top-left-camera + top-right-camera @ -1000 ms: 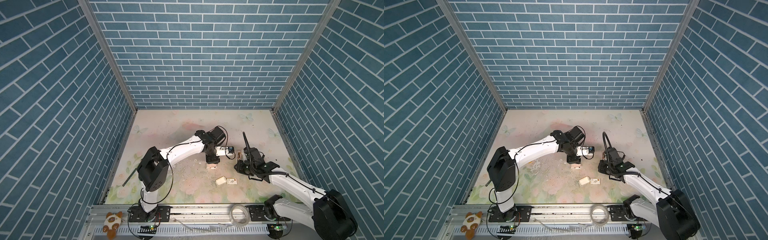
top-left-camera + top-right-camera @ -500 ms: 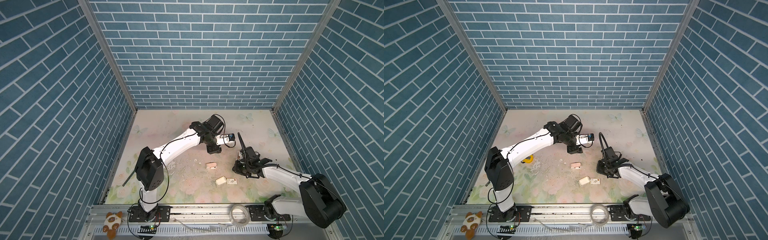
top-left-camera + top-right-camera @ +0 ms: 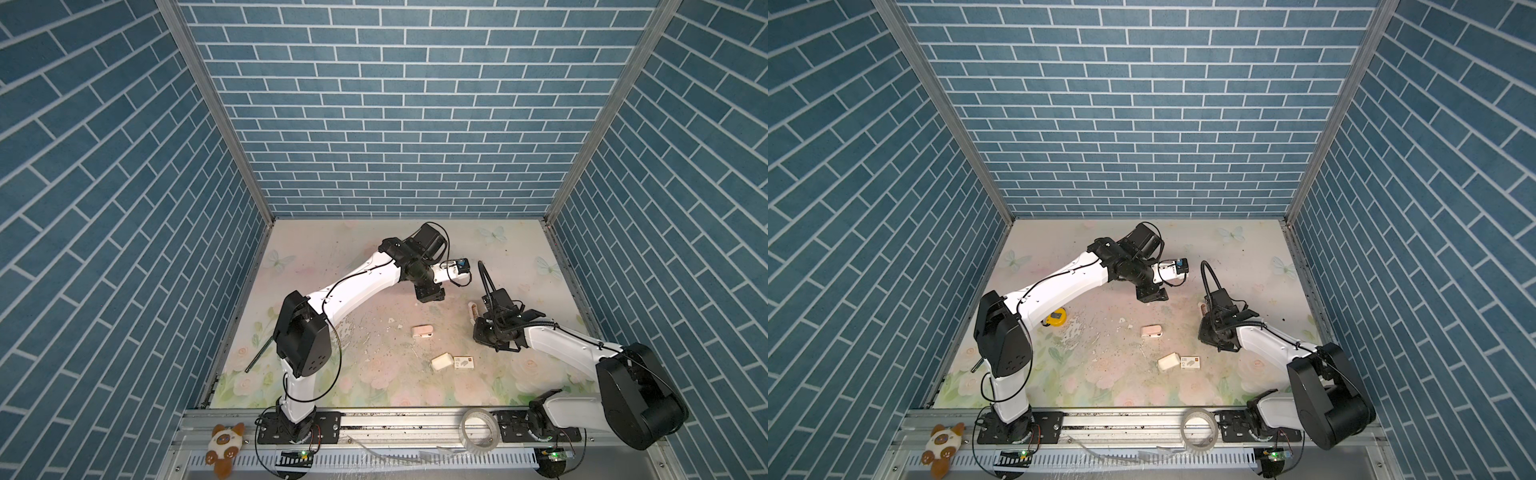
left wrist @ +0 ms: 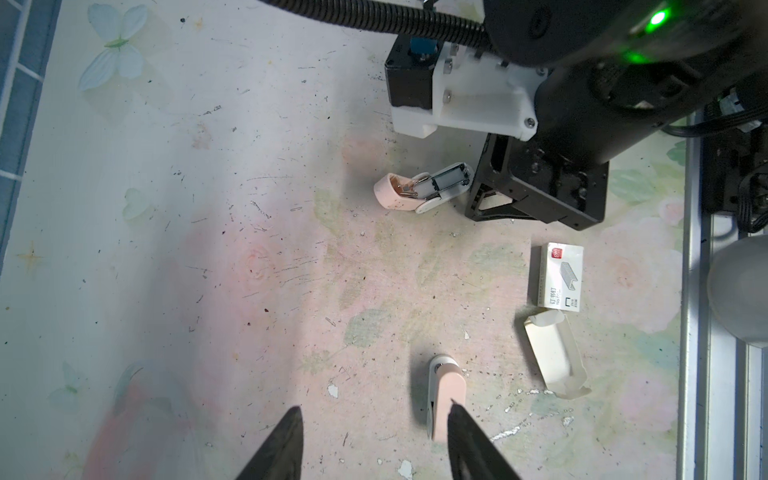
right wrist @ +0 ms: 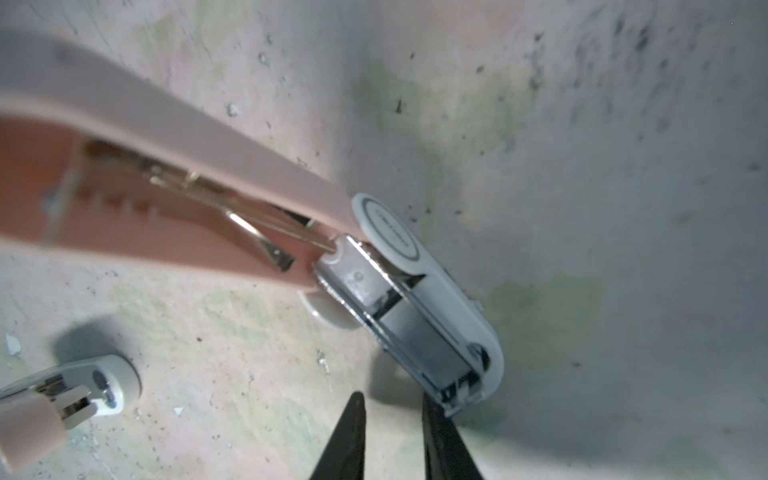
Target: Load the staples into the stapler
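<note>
- Blue brick-patterned walls [image 3: 374, 124] close in a worn floral mat [image 3: 332, 257], scuffed and speckled with small flecks.
- An open stapler [image 4: 424, 189] lies on the mat, right of centre in both top views. Its pink lid [image 5: 166, 195] is swung back from the white base, and the grey magazine [image 5: 415, 328] faces up. I cannot tell whether any staples sit in it.
- The right gripper [image 5: 392, 411] is low at the open stapler's free magazine end. Its jaws stand a narrow gap apart with nothing between them. One fingertip [image 5: 432, 419] is just beside the magazine's tip, and I cannot tell if they touch.
- The printed white staple carton sleeve [image 4: 559, 276] lies flat, well apart from the open stapler and on its front-rail side. It is clear of the right gripper's jaws.
- The carton tray [image 4: 555, 361] is slid out and lies just beside the sleeve, on the side farther from the open stapler. Its inside shows plain white.
- A closed stapler [image 4: 445, 386], pink over white, lies left of the open stapler in both top views, a little nearer the front rail.
- The left gripper [image 4: 375, 415] hangs left of the open stapler with its jaws spread wide around nothing. In the left wrist view one fingertip [image 4: 457, 424] overlaps the closed stapler's edge.
- A yellow tape measure [image 3: 1054, 318] lies far to the open stapler's left in a top view.
</note>
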Controlling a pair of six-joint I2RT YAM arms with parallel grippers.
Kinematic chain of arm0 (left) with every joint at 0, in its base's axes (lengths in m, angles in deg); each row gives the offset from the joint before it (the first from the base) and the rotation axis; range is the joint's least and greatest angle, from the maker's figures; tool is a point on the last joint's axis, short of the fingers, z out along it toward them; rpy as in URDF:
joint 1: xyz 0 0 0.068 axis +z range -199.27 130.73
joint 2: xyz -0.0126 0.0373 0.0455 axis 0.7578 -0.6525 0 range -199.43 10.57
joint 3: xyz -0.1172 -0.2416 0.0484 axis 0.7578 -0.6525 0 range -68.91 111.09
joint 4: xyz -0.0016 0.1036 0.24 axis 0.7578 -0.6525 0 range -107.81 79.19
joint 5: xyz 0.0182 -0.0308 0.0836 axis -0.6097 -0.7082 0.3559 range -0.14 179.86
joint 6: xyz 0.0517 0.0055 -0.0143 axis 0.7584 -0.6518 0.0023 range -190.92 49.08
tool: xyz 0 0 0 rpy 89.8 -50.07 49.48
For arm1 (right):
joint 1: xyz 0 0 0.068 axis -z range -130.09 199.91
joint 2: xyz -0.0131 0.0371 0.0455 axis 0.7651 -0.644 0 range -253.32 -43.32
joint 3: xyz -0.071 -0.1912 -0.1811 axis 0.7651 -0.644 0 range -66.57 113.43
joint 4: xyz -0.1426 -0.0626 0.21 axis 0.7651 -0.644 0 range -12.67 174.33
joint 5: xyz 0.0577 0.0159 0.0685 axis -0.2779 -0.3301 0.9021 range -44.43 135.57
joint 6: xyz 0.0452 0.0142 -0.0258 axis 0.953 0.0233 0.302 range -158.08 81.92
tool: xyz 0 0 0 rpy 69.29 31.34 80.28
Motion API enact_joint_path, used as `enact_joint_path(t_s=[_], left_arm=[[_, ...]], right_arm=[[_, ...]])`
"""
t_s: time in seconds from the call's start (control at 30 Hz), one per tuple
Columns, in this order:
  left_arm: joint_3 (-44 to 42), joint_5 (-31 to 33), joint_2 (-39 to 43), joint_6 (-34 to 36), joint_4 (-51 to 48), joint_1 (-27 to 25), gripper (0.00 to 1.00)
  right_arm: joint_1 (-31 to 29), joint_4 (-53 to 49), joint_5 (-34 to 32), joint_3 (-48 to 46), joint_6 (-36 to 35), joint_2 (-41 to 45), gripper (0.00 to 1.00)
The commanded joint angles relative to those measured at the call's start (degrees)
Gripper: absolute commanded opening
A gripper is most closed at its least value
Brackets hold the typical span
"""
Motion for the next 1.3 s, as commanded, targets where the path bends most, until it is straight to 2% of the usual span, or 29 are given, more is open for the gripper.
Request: enact_joint_path(t_s=[0.0, 0.3, 0.57, 0.97, 1.27], left_arm=[[0.3, -1.4, -0.9, -0.8, -0.7, 0.4, 0.57], [-0.6, -2.6, -1.0, -1.1, -1.0, 0.5, 0.58], [-0.8, -3.6, -0.5, -0.7, -0.7, 0.9, 0.58], [-2.9, -4.6, 0.2, -1.1, 1.2, 1.7, 0.58], [-2.2, -5.5, -0.9, -1.1, 1.6, 2.4, 0.58]], right_arm=[[1.1, -3.1, -2.8, 1.3, -1.8, -0.8, 0.29], [3.3, -1.2, 0.2, 2.2, -4.3, -0.7, 0.36], [6.0, 0.7, 1.4, -3.5, 2.4, 9.3, 0.42], [12.7, 9.2, 7.5, -5.6, 3.8, 8.3, 0.41], [14.5, 9.8, 9.5, -5.6, 3.7, 6.9, 0.35]])
